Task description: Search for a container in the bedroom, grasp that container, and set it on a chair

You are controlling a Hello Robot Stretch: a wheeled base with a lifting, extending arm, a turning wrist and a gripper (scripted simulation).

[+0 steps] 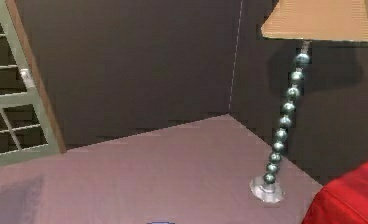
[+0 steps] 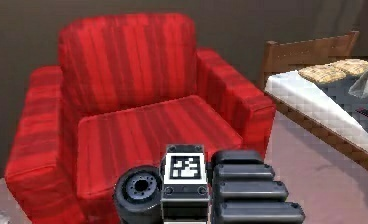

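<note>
A big red striped armchair (image 2: 142, 110) stands in the arm side view, its seat cushion facing me. Low in that view the dark arm (image 2: 247, 190) rises from the bottom edge, with a white square marker (image 2: 185, 168) at its end. Left of the marker sits the gripper's dark round body (image 2: 140, 192), in front of the chair's seat edge. Its fingers cannot be made out, so I cannot tell whether it holds anything. A red corner of the armchair (image 1: 347, 200) also shows at the forward view's bottom right.
A floor lamp (image 1: 284, 120) with a beaded pole and tan shade stands on the mauve floor by a dark wall corner. A pale green paned door (image 1: 12, 90) is at the forward view's left. A wooden-framed bed (image 2: 332, 85) lies at the arm side view's right.
</note>
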